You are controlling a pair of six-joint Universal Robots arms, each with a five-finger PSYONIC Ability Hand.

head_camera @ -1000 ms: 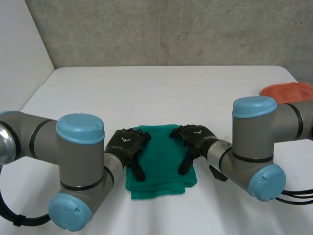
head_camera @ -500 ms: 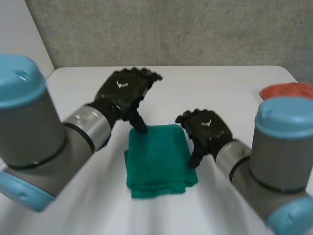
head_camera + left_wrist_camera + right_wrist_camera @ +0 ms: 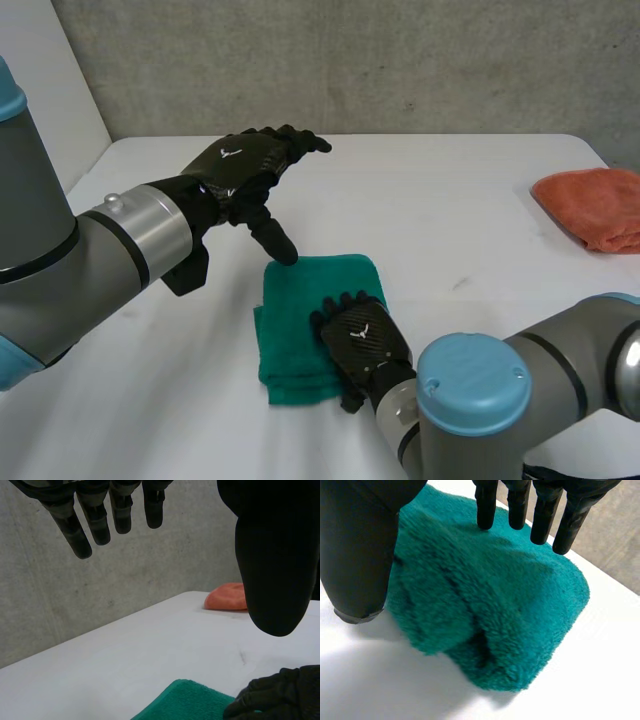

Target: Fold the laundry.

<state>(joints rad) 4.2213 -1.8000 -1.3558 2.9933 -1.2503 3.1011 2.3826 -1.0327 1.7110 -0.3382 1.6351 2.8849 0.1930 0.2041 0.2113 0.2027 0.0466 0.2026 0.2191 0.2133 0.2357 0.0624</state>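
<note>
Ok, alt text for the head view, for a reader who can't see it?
The right hand lies open on the near right part of a folded green towel on the white table. The left hand hangs open over the towel's far left corner, thumb pointing down. An orange cloth lies at the table's right edge.

Looks like a robotics lab or test cell rather than a home: plain white table (image 3: pixel 460 190), far edge against a bare grey concrete wall (image 3: pixel 400 60), white panel (image 3: pixel 40 90) along the left edge, left arm (image 3: pixel 90 250) and right arm (image 3: pixel 520 390) reaching in from the near edge, green towel (image 3: pixel 300 300) and orange cloth (image 3: pixel 590 205) as test pieces.
</note>
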